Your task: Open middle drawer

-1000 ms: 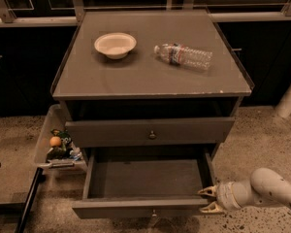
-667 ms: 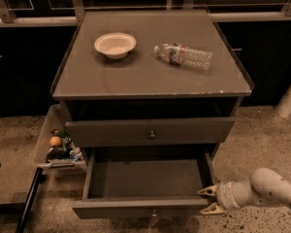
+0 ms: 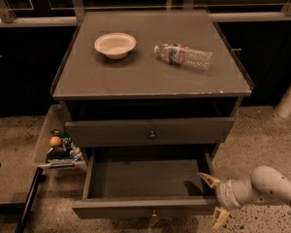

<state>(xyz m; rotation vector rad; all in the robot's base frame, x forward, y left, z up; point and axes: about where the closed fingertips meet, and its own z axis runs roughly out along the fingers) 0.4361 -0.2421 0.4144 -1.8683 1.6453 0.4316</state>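
A white bowl (image 3: pixel 115 44) sits upright on the grey cabinet top (image 3: pixel 136 81), toward its back left. A clear water bottle (image 3: pixel 183 56) lies on its side to the right of the bowl, well apart from it, cap pointing left. The lowest drawer (image 3: pixel 145 208) stands pulled out over the speckled floor (image 3: pixel 262 135). A clear plastic bin (image 3: pixel 42 135) hangs at the cabinet's left side, holding small items, one orange and round (image 3: pixel 55 141). A white post (image 3: pixel 290 98) stands at far right
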